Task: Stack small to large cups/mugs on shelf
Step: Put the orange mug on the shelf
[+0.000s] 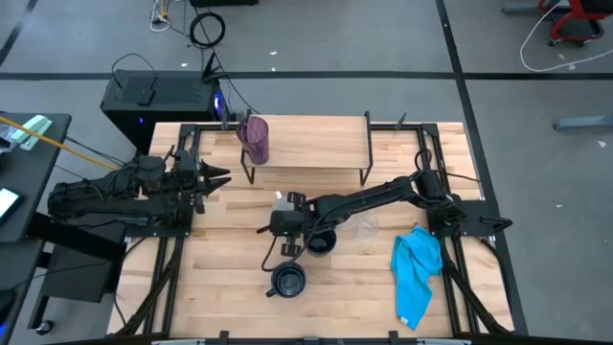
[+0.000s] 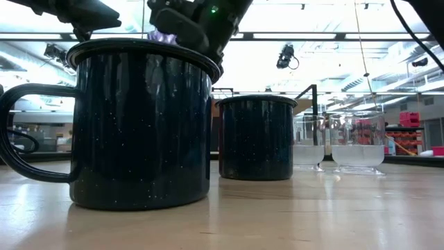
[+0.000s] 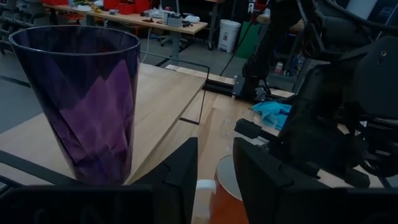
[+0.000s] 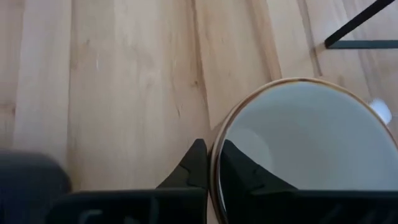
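A light-wood shelf (image 1: 306,139) on thin black wire legs stands at the far side of the wooden table (image 1: 230,287). A purple tumbler (image 1: 255,139) stands upright on the shelf's left end.

The right gripper (image 4: 208,163) reaches to the table's middle, in front of the shelf. Its fingers are pinched on the rim of a white-and-orange mug (image 4: 305,149), one finger inside and one outside.

Just beside it sits a dark navy mug (image 1: 320,241). A second navy mug (image 1: 287,280) stands nearer the front edge. Two small clear glasses (image 2: 340,149) stand side by side to the right, near a bright blue cloth (image 1: 418,271).

The left gripper (image 1: 216,179) waits at the table's left side, its fingers parted and holding nothing.
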Robot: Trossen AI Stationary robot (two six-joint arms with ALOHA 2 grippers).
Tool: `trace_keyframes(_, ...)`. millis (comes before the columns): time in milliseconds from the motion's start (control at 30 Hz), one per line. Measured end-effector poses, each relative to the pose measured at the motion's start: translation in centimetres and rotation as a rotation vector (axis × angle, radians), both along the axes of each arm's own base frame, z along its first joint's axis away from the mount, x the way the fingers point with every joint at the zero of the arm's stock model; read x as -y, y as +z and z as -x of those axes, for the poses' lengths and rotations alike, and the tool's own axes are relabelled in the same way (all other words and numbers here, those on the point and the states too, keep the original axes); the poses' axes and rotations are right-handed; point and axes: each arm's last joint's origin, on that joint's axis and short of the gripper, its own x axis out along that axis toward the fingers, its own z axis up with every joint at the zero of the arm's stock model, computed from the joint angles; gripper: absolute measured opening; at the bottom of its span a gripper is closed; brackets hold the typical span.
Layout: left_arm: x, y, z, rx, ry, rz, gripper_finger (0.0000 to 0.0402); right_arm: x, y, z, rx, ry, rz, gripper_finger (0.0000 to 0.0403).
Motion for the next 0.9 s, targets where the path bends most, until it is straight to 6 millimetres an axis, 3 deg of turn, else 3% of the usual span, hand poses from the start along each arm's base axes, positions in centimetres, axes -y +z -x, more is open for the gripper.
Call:
trace_keyframes(367, 0.0, 0.0, 0.0, 0.0, 0.0, 0.0, 0.011, 0.0, 1.7, 0.9, -0.024, 0.137, 0.024, 0.0018)
trace_keyframes(900, 0.0, 0.0, 0.0, 0.001, 0.0, 0.0, 0.011, 1.3, 9.6, 4.2, 0.155, 0.029, -0.007, 0.0018)
